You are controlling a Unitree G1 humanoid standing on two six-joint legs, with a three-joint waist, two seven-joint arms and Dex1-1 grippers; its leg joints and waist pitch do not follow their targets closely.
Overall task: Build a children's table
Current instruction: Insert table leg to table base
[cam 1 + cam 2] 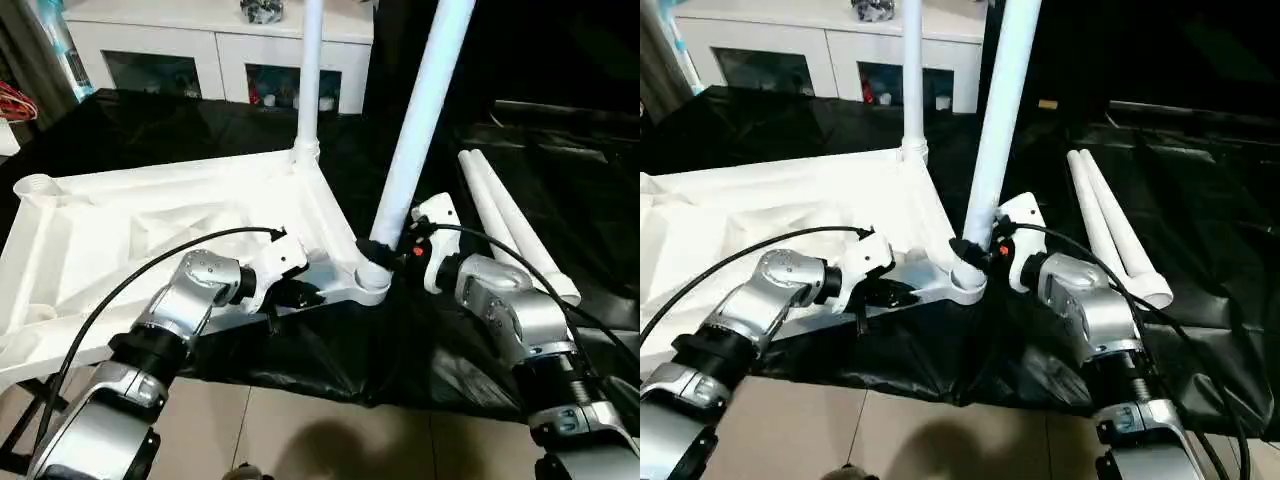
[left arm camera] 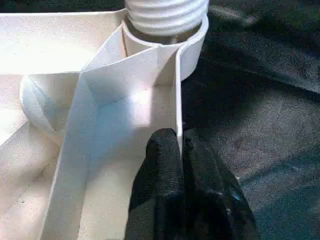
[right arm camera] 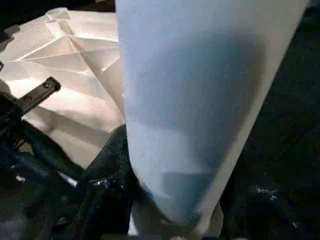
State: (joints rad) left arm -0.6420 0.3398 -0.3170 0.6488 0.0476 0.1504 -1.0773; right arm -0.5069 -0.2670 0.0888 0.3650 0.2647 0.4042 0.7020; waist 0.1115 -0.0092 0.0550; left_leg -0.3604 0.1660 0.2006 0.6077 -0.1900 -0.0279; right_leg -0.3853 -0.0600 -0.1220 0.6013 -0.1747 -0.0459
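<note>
Second leg [image 1: 420,120] going into the table top's [image 1: 150,230] five-o'clock socket: right gripper [image 1: 392,252] clamps it, left gripper [image 2: 181,150] pinches the rim (seemingly steadying). Next: twist home.

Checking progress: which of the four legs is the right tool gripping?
The tilted leg at the top's near corner socket; the right tool clamps its base. Another stands upright behind, two lie loose.

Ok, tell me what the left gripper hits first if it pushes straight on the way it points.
Likely the threaded leg end in the corner socket: the left gripper, shut on the table top's rim wall, points along that wall toward it.
</note>
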